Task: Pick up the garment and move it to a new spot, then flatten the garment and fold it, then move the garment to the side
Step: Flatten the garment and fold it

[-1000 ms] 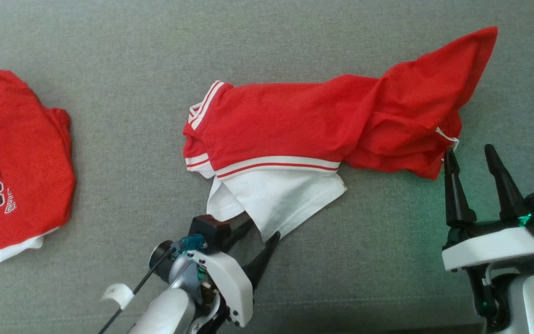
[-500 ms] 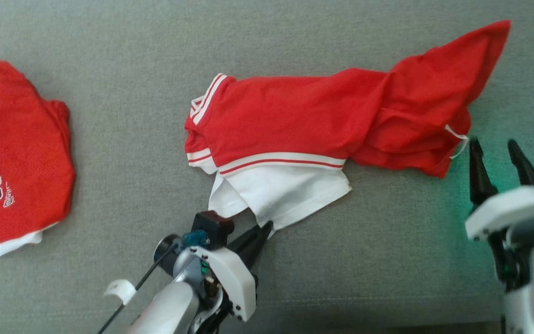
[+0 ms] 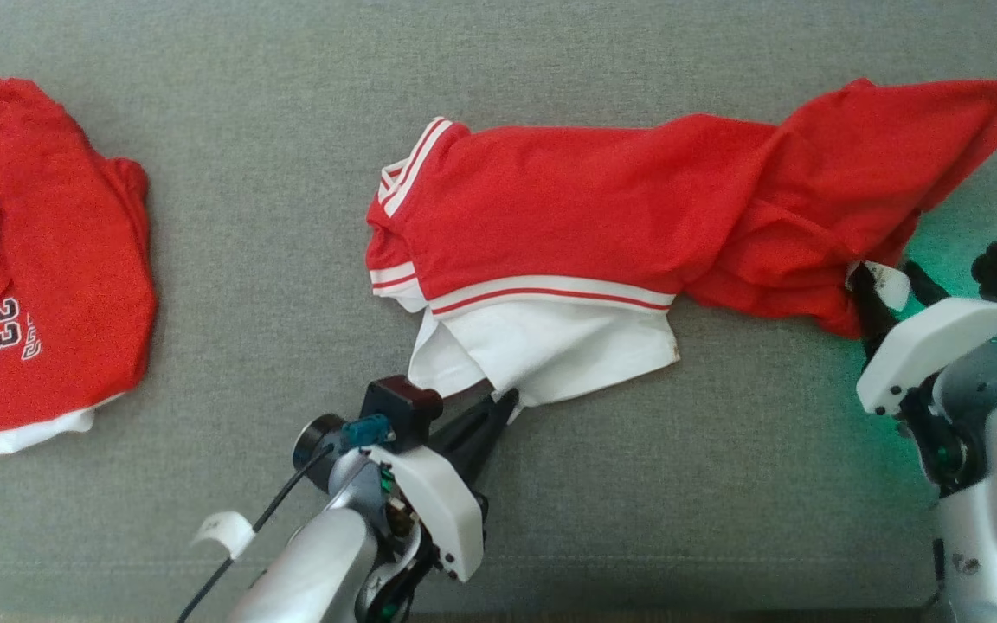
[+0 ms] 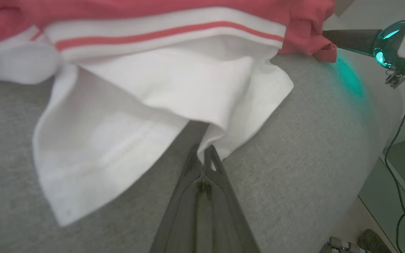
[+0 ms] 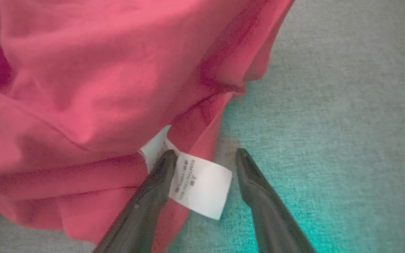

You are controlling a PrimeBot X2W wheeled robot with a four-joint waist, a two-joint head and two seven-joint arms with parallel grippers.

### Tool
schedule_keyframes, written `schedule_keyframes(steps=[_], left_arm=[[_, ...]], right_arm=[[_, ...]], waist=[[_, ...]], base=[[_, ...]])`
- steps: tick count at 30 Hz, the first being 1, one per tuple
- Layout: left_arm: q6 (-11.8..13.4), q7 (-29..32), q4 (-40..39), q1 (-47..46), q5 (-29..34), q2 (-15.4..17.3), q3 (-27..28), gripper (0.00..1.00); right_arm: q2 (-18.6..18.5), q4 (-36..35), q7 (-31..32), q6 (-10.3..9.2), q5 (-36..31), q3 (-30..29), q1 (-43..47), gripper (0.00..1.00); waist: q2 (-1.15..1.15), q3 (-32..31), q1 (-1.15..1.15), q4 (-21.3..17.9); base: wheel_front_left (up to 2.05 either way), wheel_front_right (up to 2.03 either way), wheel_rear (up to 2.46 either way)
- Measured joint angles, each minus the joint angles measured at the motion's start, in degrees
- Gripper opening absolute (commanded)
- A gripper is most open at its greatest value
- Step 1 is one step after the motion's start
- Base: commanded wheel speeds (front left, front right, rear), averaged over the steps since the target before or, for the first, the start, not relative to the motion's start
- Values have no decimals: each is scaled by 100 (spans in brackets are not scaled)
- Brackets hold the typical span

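Observation:
The garment (image 3: 594,208) is red with white striped trim and a white under layer (image 3: 550,346), stretched sideways across the grey cushion (image 3: 247,173). My left gripper (image 3: 507,400) is shut on the near corner of the white hem. In the left wrist view the fingertips of my left gripper (image 4: 204,151) meet on that white cloth (image 4: 153,88). My right gripper (image 3: 884,285) sits at the garment's lower right edge. The right wrist view shows my right gripper (image 5: 205,154) open, its fingers on either side of the white care label (image 5: 202,186), the left finger against the red cloth (image 5: 83,88).
A second red garment (image 3: 40,260) printed with "23" lies at the far left. The cushion's front edge runs along the bottom of the head view. Beyond the cushion's right end, the left wrist view shows floor and a dark cable (image 4: 399,140).
My left gripper has shut on the white hem corner. My right gripper has come down to the garment's right edge and now straddles the label. The head camera has shifted.

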Motion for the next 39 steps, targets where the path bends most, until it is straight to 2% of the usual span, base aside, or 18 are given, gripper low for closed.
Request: schedule_keyframes(steps=[1,5,10,14,15,20,26,32,35,39], left_arm=[[4,-20,2,-19,0,3,1,0],[94,-265,-14,-20,9,46,41,0],[346,-639,-447,-13,84,254,287,0],[666,-840,-1127,69,110,516,660,0],[666,-840,-1127,69,110,516,660,0],[1027,-1007,-2190,233,112,827,1176,0],[1269,-1074,-3252,112,278,1135,1678,0],[1306,-770,-3730,-787,408,1405,1954,0],[1198,-499,-3756,-1468,412,1491,2030,0],[1103,-293,-3623,-2033,410,1499,2018,0]], right_arm=[[-1,4,7,0,32,-1,-20,0],[-9,-81,-142,0,130,-29,13,0],[-10,-615,-667,0,179,-203,370,0],[-10,-1117,-971,0,243,-233,654,0],[-10,-1117,-971,0,243,-233,654,0],[-14,-1795,-1117,0,326,-260,831,0],[-56,-2558,-1079,0,444,-289,918,0],[-254,-3296,-779,0,569,-368,847,0],[-298,-3677,-488,0,804,-468,547,0],[-436,-3790,-235,0,977,-588,301,0]], waist=[[0,-2,0,5],[0,-44,0,21],[0,-207,0,15],[0,-393,0,-4],[0,-393,0,-4],[0,-682,0,-23],[0,-1082,0,-12],[0,-1482,-1,15],[0,-1700,-1,15],[0,-1831,-1,8]], base=[[0,0,0],[0,0,0],[0,0,0],[0,0,0],[0,0,0],[0,0,0],[0,0,0],[0,0,0],[0,0,0],[0,0,0]])
